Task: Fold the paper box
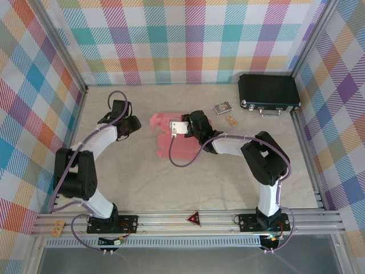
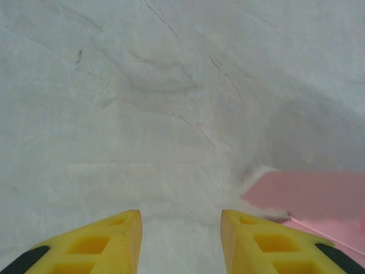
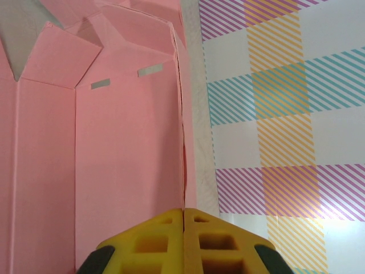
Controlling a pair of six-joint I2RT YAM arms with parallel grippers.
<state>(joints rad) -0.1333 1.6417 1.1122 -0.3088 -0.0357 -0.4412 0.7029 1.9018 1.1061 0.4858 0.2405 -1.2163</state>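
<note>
The salmon-pink paper box (image 1: 181, 149) lies partly folded in the middle of the table, its flaps spread toward the back left. My right gripper (image 1: 176, 128) sits over its upper edge. In the right wrist view that gripper (image 3: 183, 212) is shut on the thin upright edge of a pink wall panel (image 3: 125, 160). My left gripper (image 1: 134, 123) hovers just left of the box, apart from it. In the left wrist view the left gripper (image 2: 181, 218) is open over bare table, with a pink flap (image 2: 311, 194) beside its right finger.
A black hard case (image 1: 268, 93) stands at the back right. Two small cards (image 1: 222, 107) (image 1: 231, 120) lie to the left of it. Plaid walls close in the table on three sides, and a metal rail (image 1: 188, 218) runs along the near edge.
</note>
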